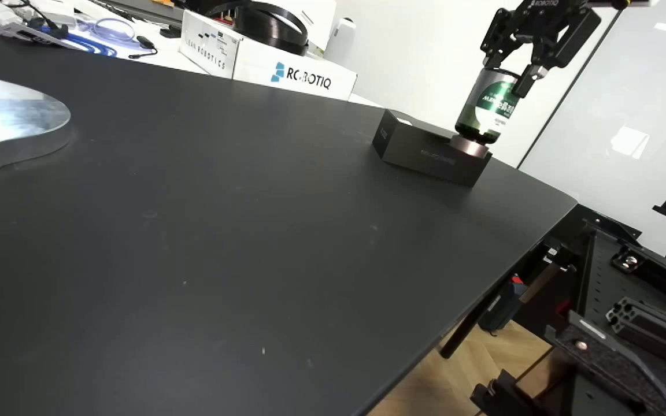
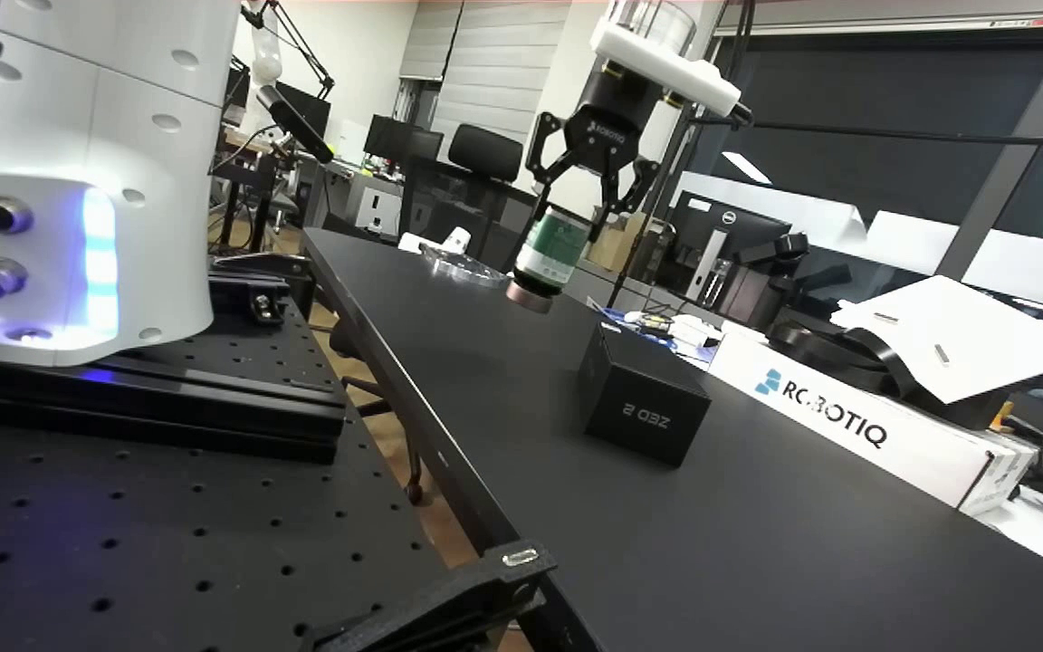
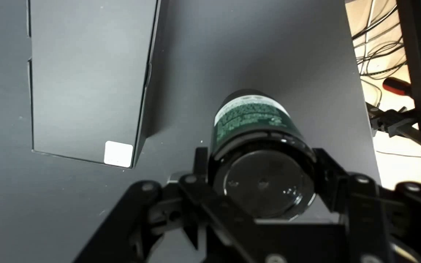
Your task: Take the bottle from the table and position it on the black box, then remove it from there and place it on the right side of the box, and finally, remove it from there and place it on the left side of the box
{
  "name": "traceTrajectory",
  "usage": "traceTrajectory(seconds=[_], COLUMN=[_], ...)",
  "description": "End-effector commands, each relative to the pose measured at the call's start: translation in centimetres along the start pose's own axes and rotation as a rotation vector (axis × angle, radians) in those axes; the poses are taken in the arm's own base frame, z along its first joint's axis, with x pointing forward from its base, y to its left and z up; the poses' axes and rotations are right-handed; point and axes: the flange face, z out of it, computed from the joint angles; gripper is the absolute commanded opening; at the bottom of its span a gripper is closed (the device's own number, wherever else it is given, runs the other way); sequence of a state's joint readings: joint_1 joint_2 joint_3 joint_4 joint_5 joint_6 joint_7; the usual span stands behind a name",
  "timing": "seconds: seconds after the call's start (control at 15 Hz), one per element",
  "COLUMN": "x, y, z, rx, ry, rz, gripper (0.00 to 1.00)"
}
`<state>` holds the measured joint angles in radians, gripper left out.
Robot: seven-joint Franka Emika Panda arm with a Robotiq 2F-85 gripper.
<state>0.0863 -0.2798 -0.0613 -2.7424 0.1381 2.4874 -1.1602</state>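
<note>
In an exterior view, a hand (image 1: 504, 75) clasps a green-labelled bottle (image 1: 486, 107) upside down in mid-air, pinkish cap (image 1: 470, 146) lowermost. From here it overlaps the two o'clock end of a black box (image 1: 420, 151) resting on a black surface (image 1: 223, 219). At ten o'clock from that box, a white Robotiq box (image 1: 287, 75) carries a black band (image 1: 258, 32).

In an exterior view with a white robot base (image 2: 105, 154), the bottle hangs at eleven o'clock from the black box, a gap between them.

In the wrist view, fingers (image 3: 200, 160) hug the bottle's dark bottom (image 3: 263, 182); its contents are unclear. The black box at ten o'clock is closed, a white sticker (image 3: 118, 154) near its five o'clock corner.
</note>
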Motion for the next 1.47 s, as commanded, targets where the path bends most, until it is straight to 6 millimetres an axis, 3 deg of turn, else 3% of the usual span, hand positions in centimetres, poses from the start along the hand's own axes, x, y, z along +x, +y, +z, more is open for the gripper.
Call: traceTrajectory(seconds=[0.0, 0.07, 0.53, 0.73, 0.87, 1.07, 1.4], x=[-0.7, -0.2, -0.8, -0.5, -0.3, 0.3, 1.0], y=[-1.1, -0.1, -0.3, -0.3, -0.3, -0.3, -1.0], z=[2.6, 3.4, 8.4, 8.7, 7.8, 5.5, -0.6], rx=[-0.020, -0.026, -0.010, -0.011, -0.011, -0.021, -0.062], ry=[-0.005, -0.006, -0.046, -0.048, -0.035, -0.004, 0.049], rz=[-0.012, -0.012, -0.018, -0.024, -0.028, -0.036, -0.053], gripper=[0.45, 0.45, 0.45, 0.45, 0.92, 1.00, 1.00])
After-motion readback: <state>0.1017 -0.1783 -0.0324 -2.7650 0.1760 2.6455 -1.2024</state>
